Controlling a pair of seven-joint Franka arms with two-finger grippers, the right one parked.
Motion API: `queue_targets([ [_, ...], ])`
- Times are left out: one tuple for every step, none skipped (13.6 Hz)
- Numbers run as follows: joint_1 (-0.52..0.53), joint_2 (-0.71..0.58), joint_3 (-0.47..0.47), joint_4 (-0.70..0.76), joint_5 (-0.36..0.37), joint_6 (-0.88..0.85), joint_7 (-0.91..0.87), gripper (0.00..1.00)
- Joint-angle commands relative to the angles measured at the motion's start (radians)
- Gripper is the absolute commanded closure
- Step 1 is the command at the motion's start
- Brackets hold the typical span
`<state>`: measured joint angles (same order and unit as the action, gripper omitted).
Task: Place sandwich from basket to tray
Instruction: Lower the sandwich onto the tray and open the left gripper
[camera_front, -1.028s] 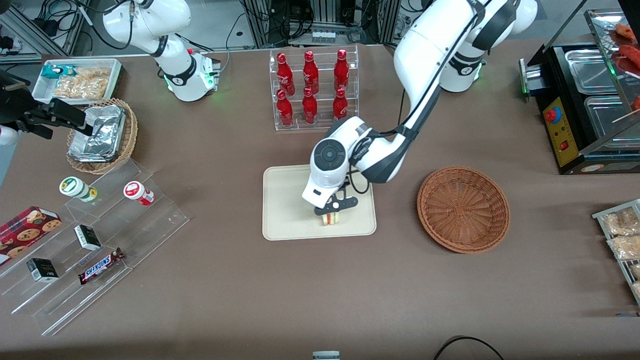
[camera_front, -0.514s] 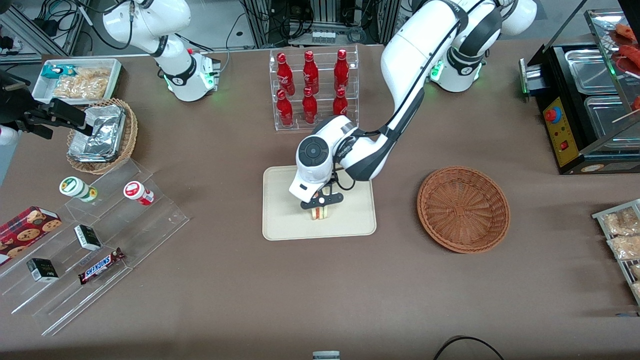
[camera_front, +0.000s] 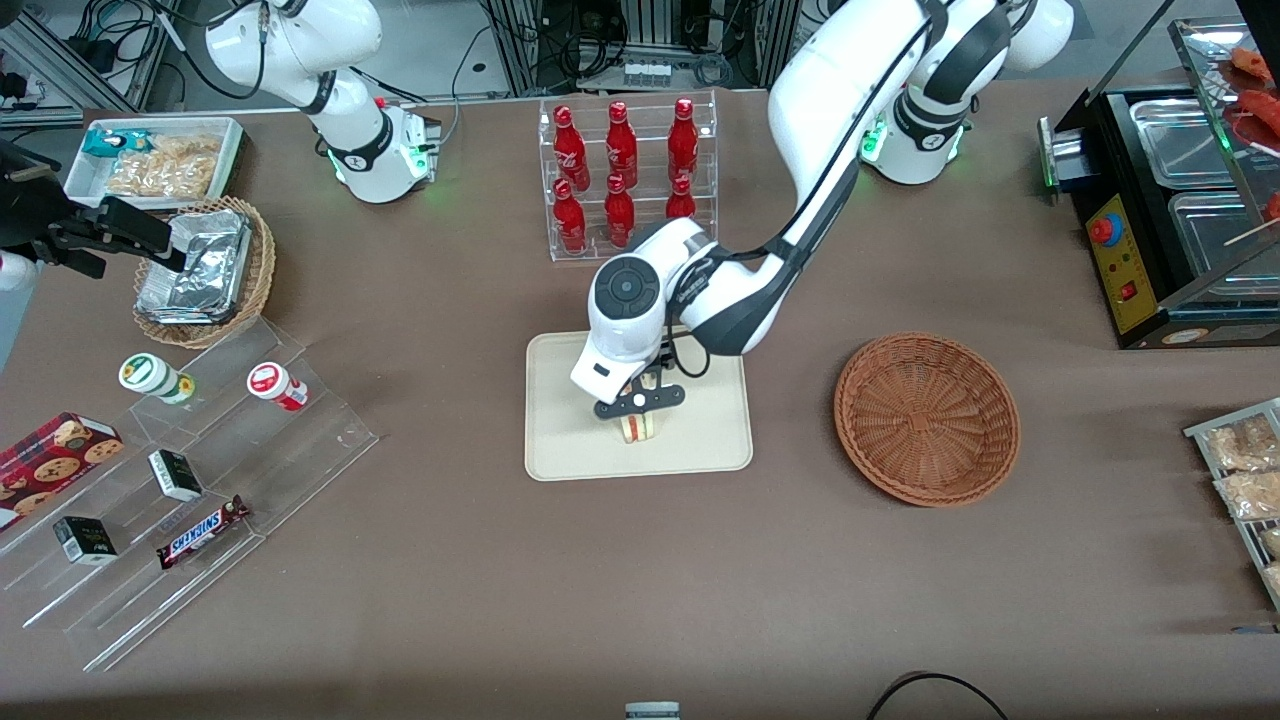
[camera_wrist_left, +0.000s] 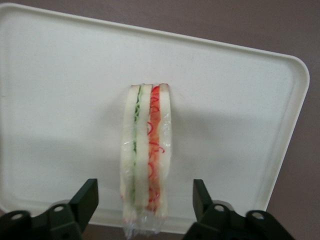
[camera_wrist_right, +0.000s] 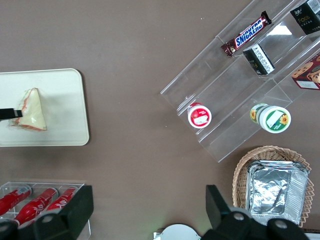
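Observation:
The sandwich (camera_front: 637, 428) (camera_wrist_left: 146, 155) (camera_wrist_right: 32, 111), a wrapped white-bread wedge with red and green filling, stands on its edge on the cream tray (camera_front: 570, 440) (camera_wrist_left: 65, 100) (camera_wrist_right: 60, 100), near the tray's middle. My left gripper (camera_front: 637, 414) (camera_wrist_left: 145, 189) hangs straight above it, open. Its black fingers (camera_wrist_left: 90, 196) straddle the wedge with a clear gap on both sides. The reddish-brown wicker basket (camera_front: 927, 417) sits empty beside the tray, toward the working arm's end of the table.
An acrylic rack of red bottles (camera_front: 625, 180) stands farther from the front camera than the tray. A stepped acrylic display with snacks (camera_front: 190, 480) and a tan basket of foil packs (camera_front: 205, 270) lie toward the parked arm's end. A black food warmer (camera_front: 1170, 200) sits at the working arm's end.
The gripper and sandwich shifted across the tray toward the parked arm's end earlier. The wrist has since risen slightly while the sandwich stays on the tray.

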<state>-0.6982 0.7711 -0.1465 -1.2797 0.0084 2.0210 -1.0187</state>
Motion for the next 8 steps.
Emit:
queue_targets([
  [-0.006,-0.073,0.045,-0.053,0.01,-0.051,-0.011,0.0],
  [-0.003,-0.097,0.05,-0.069,0.013,-0.067,0.011,0.0],
  [0.031,-0.11,0.063,-0.069,0.01,-0.096,0.104,0.0],
  [0.052,-0.13,0.064,-0.07,-0.002,-0.149,0.189,0.0],
  [0.065,-0.139,0.068,-0.069,-0.004,-0.206,0.178,0.0],
  [0.083,-0.163,0.074,-0.073,-0.002,-0.249,0.169,0.0],
  [0.118,-0.188,0.08,-0.079,0.001,-0.292,0.181,0.0],
  [0.164,-0.216,0.081,-0.098,0.004,-0.335,0.201,0.0],
])
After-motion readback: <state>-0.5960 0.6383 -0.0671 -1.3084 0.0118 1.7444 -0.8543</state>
